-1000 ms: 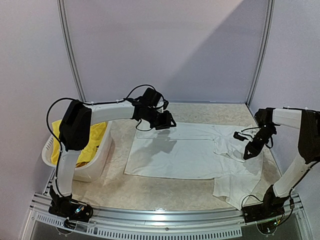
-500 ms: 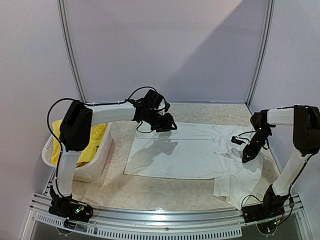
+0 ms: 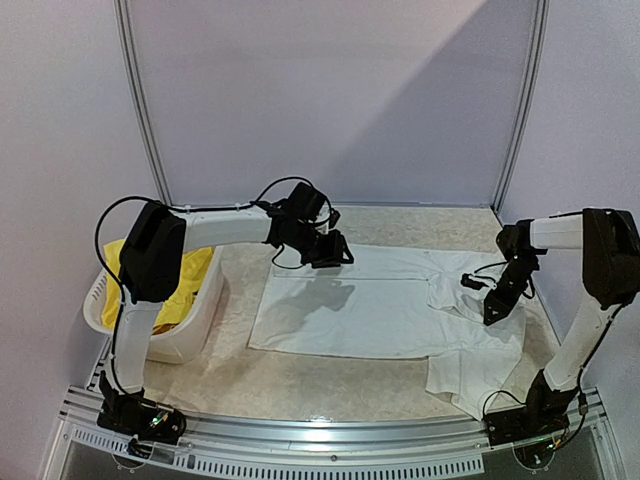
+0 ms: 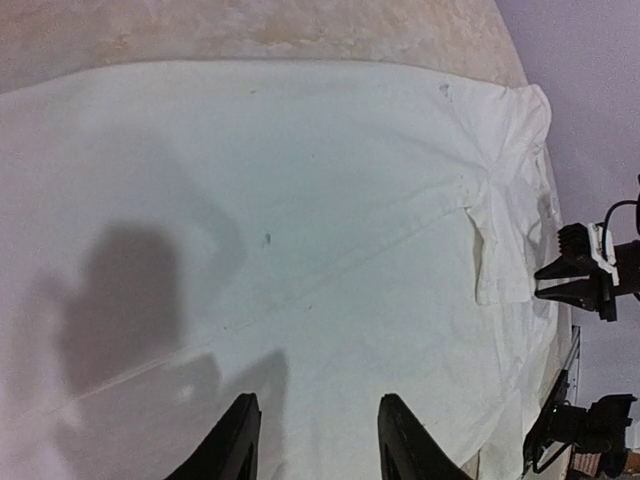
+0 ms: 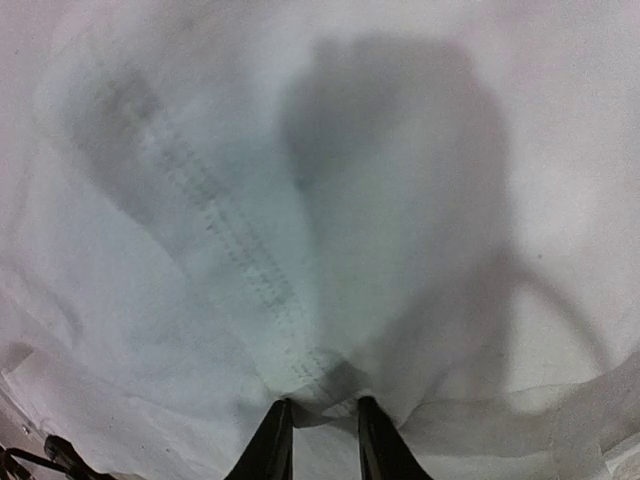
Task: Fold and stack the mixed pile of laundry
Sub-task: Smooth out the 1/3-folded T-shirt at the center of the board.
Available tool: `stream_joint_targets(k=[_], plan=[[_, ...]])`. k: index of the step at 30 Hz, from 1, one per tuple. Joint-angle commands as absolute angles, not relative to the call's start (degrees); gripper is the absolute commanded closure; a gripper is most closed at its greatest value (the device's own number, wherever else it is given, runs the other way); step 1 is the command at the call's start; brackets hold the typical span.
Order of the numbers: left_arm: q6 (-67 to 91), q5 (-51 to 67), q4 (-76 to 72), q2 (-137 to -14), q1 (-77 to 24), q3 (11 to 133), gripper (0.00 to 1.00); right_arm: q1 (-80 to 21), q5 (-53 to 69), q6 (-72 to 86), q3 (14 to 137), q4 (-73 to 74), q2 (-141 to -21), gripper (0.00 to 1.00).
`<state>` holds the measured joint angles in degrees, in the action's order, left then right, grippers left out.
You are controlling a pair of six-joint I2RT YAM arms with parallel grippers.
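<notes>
White T-shirt (image 3: 370,310) lies flat under the left hand (image 4: 318,405) — fingers apart; right hand (image 5: 320,405) closes on its seam.

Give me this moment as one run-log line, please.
white T-shirt: spread on table | left gripper: open, above shirt | right gripper: closing on shirt fabric | yellow shorts: in basket
</notes>
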<state>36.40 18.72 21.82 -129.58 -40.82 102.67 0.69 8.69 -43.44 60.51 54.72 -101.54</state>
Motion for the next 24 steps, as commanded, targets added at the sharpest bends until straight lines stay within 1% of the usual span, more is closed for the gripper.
stream_joint_targets(k=[1, 5, 7, 8, 14, 24], plan=[[35.6, 19.3, 22.4, -128.4, -40.5, 101.8, 0.59, 0.4, 6.6, -41.9, 61.6, 52.4, -102.7, 0.80], [35.8, 19.6, 22.3, -128.5, -40.5, 101.7, 0.59, 0.4, 6.8, -41.5, 62.5, 53.7, -101.9, 0.91], [35.9, 19.8, 22.1, -128.5, -40.5, 101.6, 0.59, 0.4, 7.2, -41.3, 63.1, 55.2, -101.1, 0.98], [35.9, 19.9, 22.1, -128.4, -40.5, 101.5, 0.59, 0.4, 7.7, -41.3, 63.4, 55.9, -100.5, 1.00], [36.0, 20.1, 21.4, -128.5, -40.4, 100.9, 0.59, 0.4, 9.4, -41.0, 64.4, 60.0, -95.8, 1.00], [36.5, 20.9, 19.8, -127.8, -40.1, 98.9, 0.59, -1.6, 11.4, -40.6, 64.3, 64.6, -93.8, 1.00]])
